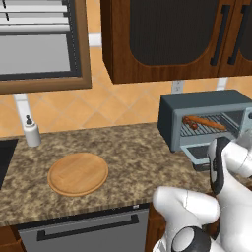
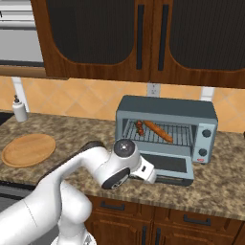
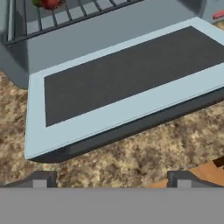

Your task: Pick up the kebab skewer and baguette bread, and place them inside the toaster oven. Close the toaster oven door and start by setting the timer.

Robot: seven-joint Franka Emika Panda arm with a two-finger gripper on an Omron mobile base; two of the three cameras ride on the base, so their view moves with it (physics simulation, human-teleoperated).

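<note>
You see the baguette bread and kebab skewer already on the rack inside the toaster oven, so door-closing is next: your empty fingers, spread apart, must get under the toaster oven door, lying flat on the surface.

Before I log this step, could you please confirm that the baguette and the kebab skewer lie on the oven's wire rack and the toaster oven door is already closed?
Not quite: the toaster oven door is open, folded down flat over the counter, as the right base view shows. The baguette bread and kebab skewer do lie on the wire rack.
</note>
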